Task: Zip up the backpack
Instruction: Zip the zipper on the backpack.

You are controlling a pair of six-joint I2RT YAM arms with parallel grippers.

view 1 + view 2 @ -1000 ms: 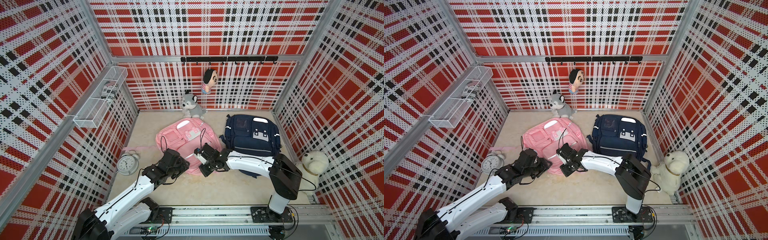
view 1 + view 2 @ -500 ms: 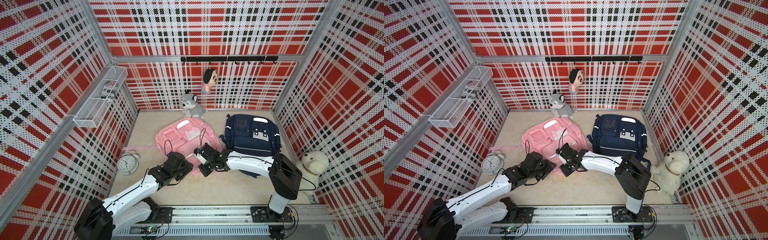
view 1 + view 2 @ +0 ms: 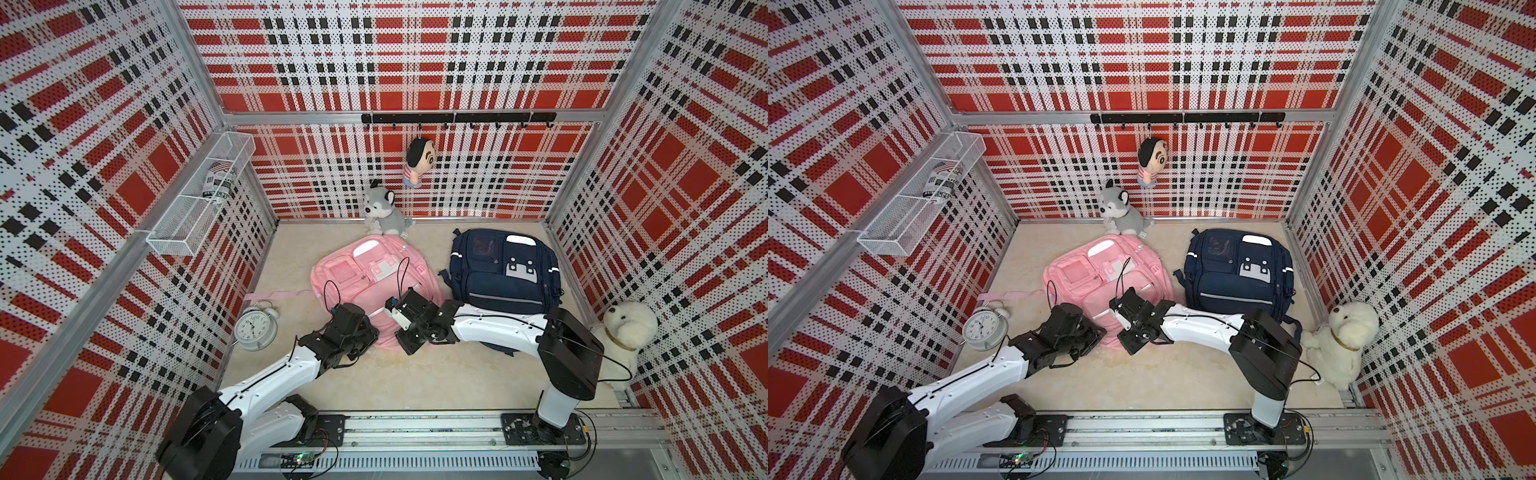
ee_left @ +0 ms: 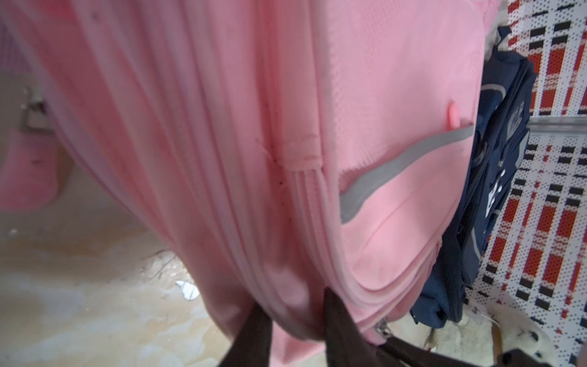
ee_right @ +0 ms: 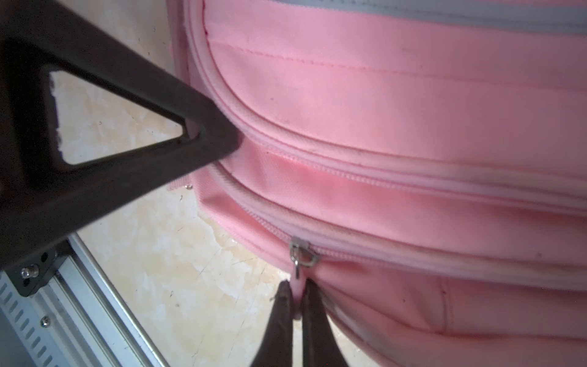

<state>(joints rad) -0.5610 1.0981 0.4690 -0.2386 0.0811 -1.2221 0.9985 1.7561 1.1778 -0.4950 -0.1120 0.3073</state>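
The left arm (image 3: 291, 365) and right arm (image 3: 498, 336) hide the pink backpack's (image 3: 353, 270) near edge in both top views; the right tool (image 5: 297, 290) covers most of the zipper pull (image 5: 297, 281).

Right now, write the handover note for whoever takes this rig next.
Left gripper: still closing around a fold at the pink backpack's near edge, apparently bracing it.
Right gripper: shut on the pink zipper pull, just below the metal slider.
Things: the pink backpack lies flat on the table, with the navy backpack beside it.
Done: only the right grip looks set.
Left: draw the slider along its track to the end. I cannot tell from these views how much of the track is open.
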